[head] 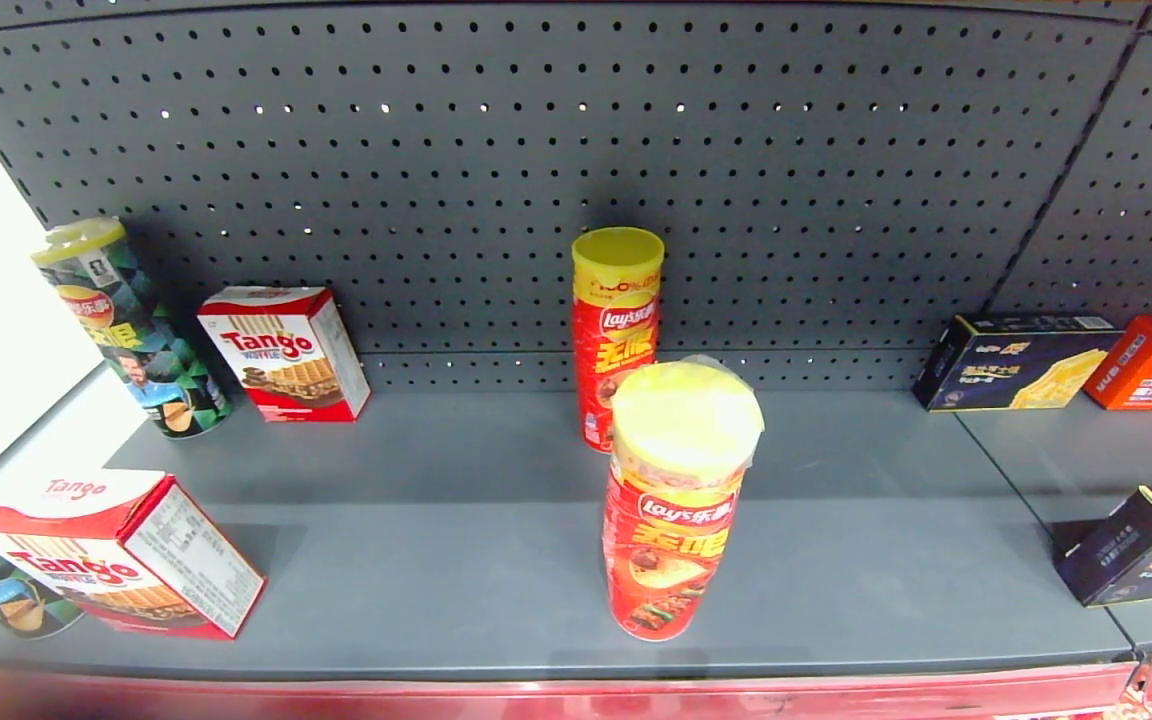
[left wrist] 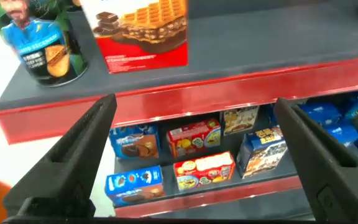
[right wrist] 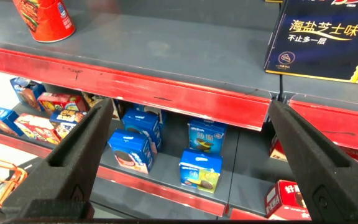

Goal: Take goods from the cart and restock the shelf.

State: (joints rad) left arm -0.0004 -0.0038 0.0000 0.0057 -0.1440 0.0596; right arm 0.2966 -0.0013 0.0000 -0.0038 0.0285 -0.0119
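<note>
Left claw (left wrist: 194, 109) and right claw (right wrist: 190, 107) gape empty; 4 chip cans (head: 673, 500) (head: 617, 330) stand on shelf (head: 436, 560), wafer boxes (head: 284, 352) (head: 116, 555) leftward.

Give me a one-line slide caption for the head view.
Front chip can and rear chip can stand on the grey shelf between wafer boxes and dark boxes.

Matt grey metal shelf (head: 456, 560); glossy red chip can (head: 671, 540).

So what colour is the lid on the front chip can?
Pale yellow lid on the red front chip can; head view shows it best.
</note>
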